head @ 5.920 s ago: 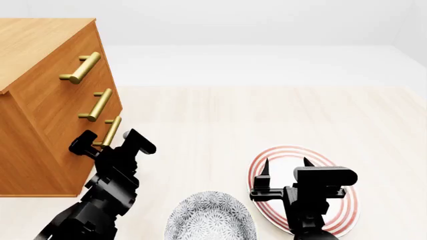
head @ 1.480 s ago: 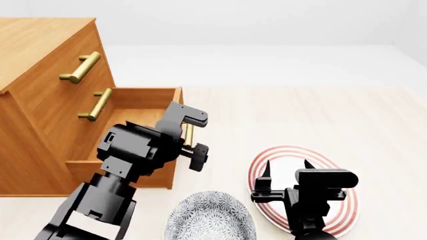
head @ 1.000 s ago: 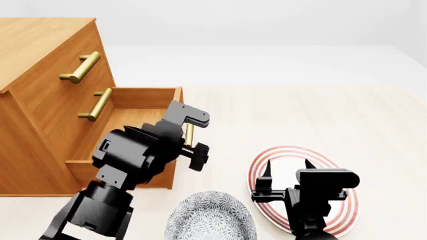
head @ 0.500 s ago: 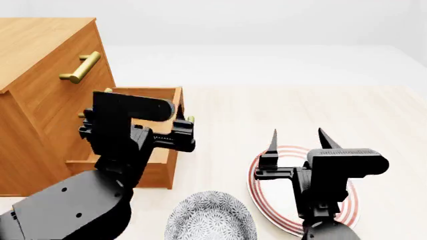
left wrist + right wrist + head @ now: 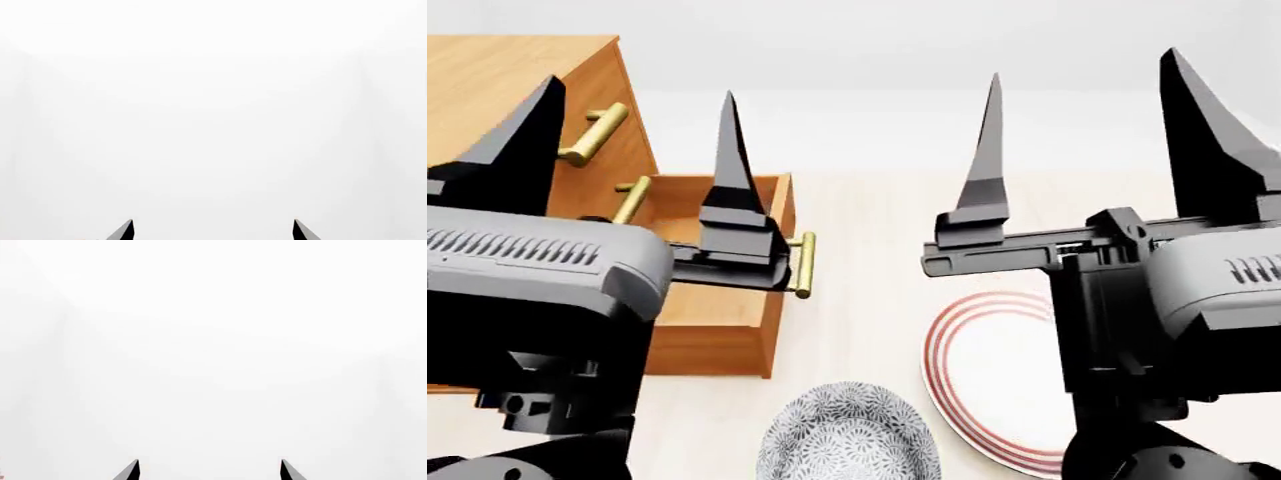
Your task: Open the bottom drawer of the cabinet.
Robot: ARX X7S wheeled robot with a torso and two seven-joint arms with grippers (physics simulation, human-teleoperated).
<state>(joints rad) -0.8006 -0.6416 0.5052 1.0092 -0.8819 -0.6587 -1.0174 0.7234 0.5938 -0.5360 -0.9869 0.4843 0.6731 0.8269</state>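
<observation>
Cabinet (image 5: 507,70) at far left, orange-brown wood, top face and drawer front showing. Bottom drawer (image 5: 723,320) pulled well out toward the right, inside open to view, apparently bare. Brass bar handle (image 5: 805,265) on its front panel, free, nothing touching it. Two upper drawers' handles (image 5: 598,133) partly visible behind the left fingers, those drawers flush with the cabinet face.

Left gripper (image 5: 627,140) raised close to the head camera, fingers (image 5: 730,160) pointing up, spread wide apart, holding nothing. In left wrist view, gripper (image 5: 212,231) seen only as two dark tips (image 5: 124,232) against plain white, well apart.

Right gripper (image 5: 1101,130) likewise raised near the camera, fingers (image 5: 988,150) upright, jaws wide, empty. Right wrist view same: gripper (image 5: 208,471), two tips (image 5: 130,471) spaced apart over blank white.

On pale floor near the robot: red-ringed white plate (image 5: 988,370), partly hidden behind the right arm. Grey patterned bowl (image 5: 847,435) just left of plate, near the open drawer's front corner.
</observation>
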